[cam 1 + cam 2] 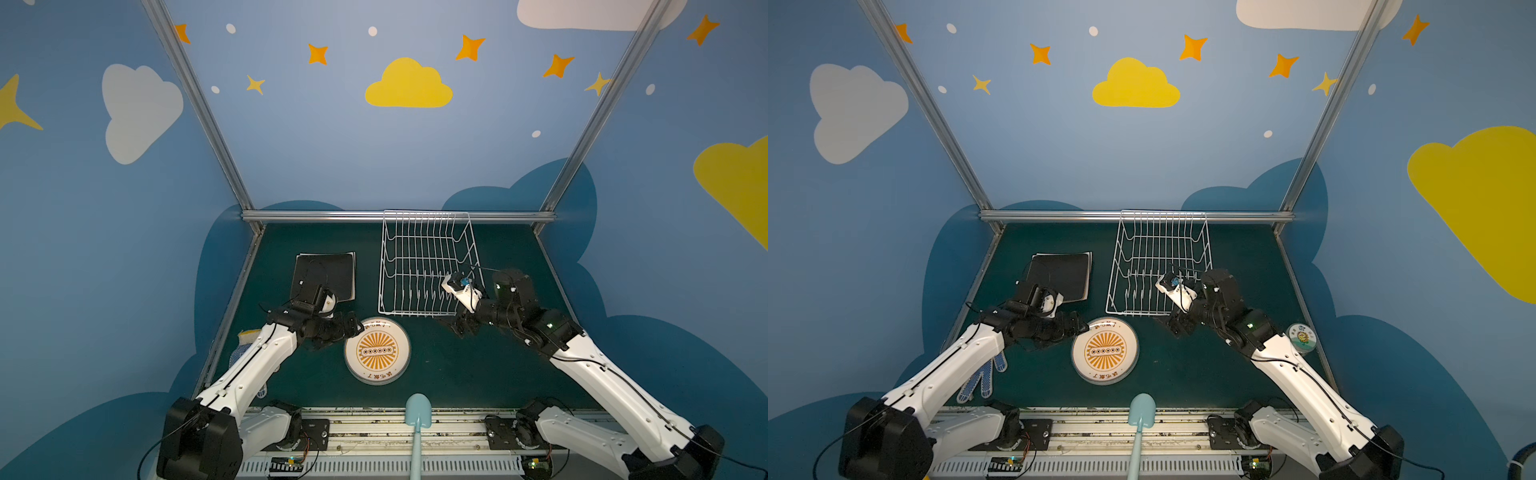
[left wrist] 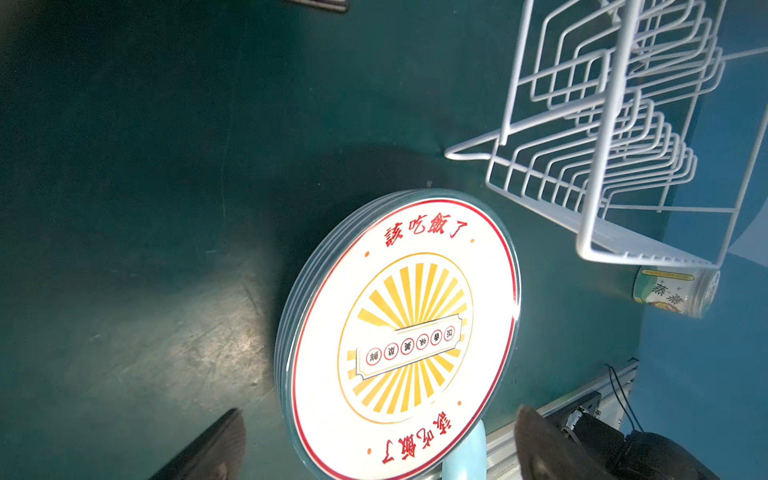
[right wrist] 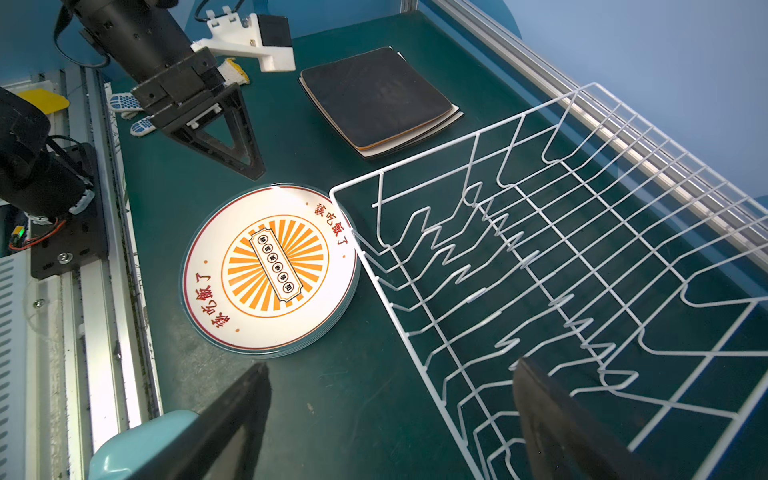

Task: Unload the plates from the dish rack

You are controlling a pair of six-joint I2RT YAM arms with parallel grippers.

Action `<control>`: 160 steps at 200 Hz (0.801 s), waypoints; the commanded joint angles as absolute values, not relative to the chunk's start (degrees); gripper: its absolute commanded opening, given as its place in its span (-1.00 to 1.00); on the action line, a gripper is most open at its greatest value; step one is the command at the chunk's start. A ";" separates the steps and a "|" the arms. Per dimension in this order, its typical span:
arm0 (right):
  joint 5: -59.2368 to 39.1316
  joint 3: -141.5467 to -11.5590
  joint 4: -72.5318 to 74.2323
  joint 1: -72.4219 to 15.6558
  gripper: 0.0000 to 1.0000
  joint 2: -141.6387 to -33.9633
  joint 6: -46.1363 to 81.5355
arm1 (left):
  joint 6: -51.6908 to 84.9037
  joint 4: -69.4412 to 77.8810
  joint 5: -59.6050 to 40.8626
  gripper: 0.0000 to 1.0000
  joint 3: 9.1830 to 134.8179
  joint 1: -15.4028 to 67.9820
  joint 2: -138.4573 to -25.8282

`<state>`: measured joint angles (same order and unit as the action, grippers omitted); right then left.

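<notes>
The white wire dish rack [image 1: 411,314] [image 1: 1133,314] [image 3: 457,140] stands at the back of the table with nothing in it. In front of it, a stack of round white plates [image 1: 377,351] [image 1: 1104,351] [image 2: 399,332] [image 3: 270,270] with an orange sunburst face lies flat. A black square plate [image 1: 324,276] [image 3: 374,95] tops a stack of square ones at the left. My left gripper [image 1: 353,326] [image 2: 380,419] is open, just above the round stack's left edge. My right gripper [image 1: 459,328] [image 3: 390,368] is open and holds nothing, its fingers straddling the rack's front right rim.
A light blue scoop [image 1: 417,411] [image 1: 1140,409] lies at the table's front edge. A dotted work glove [image 1: 984,374] lies at the front left, and a small round tin [image 1: 1301,337] [image 2: 673,291] at the right edge. Aluminium rails [image 1: 395,216] frame the table.
</notes>
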<state>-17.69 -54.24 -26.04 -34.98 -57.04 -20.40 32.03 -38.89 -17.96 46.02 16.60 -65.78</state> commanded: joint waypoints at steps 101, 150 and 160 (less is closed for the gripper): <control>9.04 -54.47 -12.43 -33.73 0.90 -48.70 -16.25 | 6.91 -44.43 2.42 0.99 75.06 16.43 -61.11; 24.07 -49.18 -4.96 -21.72 0.91 -44.73 -10.49 | 2.06 -24.35 13.94 0.99 61.38 16.44 -51.55; 24.44 -47.87 -4.83 -17.48 0.92 -44.23 -5.57 | 1.08 -19.19 16.83 0.99 57.42 16.36 -49.73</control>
<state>16.21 -50.63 -8.69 -24.75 -45.47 -15.25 5.32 -32.14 7.88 64.20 16.60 -52.64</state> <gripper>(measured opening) 0.954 0.996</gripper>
